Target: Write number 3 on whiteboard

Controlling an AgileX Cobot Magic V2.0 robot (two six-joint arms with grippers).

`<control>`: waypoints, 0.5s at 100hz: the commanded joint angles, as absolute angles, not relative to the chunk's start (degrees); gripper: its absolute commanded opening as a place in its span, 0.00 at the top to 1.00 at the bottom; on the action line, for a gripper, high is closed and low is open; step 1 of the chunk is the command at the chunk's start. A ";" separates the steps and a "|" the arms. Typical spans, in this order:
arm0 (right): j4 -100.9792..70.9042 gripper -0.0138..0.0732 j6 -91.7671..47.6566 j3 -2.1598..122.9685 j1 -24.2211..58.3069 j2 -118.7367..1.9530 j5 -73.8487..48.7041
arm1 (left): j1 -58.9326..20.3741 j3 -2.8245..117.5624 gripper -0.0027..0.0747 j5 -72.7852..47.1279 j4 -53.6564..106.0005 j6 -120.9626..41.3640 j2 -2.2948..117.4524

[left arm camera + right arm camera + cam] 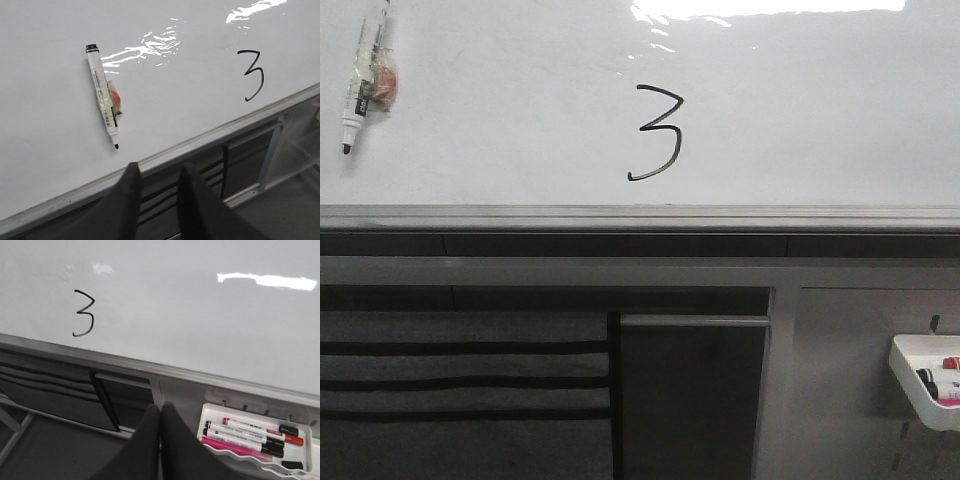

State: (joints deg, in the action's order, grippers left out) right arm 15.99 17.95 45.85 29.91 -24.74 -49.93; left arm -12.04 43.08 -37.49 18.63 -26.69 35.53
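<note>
A black marker [104, 96] sticks to the whiteboard [50, 150] (uncapped), well apart from the number 3 [253, 75].

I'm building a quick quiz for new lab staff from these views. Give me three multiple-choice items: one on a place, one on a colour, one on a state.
1. The marker stuck to the whiteboard is where, relative to the number 3, in the front view?
A left
B right
C directly below

2. The 3's ink colour?
A red
B black
C pink

3. The right gripper?
A open
B shut on a marker
C shut, holding nothing

Answers: 1 A, it hangs at the board's left edge. 2 B, thin black strokes. 3 C, its jaws meet with nothing between.
</note>
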 commanded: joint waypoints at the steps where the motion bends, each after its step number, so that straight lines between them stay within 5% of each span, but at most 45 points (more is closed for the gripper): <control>1: 17.91 0.93 18.07 45.43 29.57 -23.67 -42.96 | -11.86 41.53 0.99 -30.66 19.71 -25.07 33.99; 50: 17.91 0.93 18.07 45.04 29.57 -23.55 -44.84 | -11.86 33.21 0.99 -22.09 24.89 -20.86 33.37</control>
State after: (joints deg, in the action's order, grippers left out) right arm 16.12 18.00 43.90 29.91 -23.17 -48.65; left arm -12.04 32.21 -26.44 23.33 -21.62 33.31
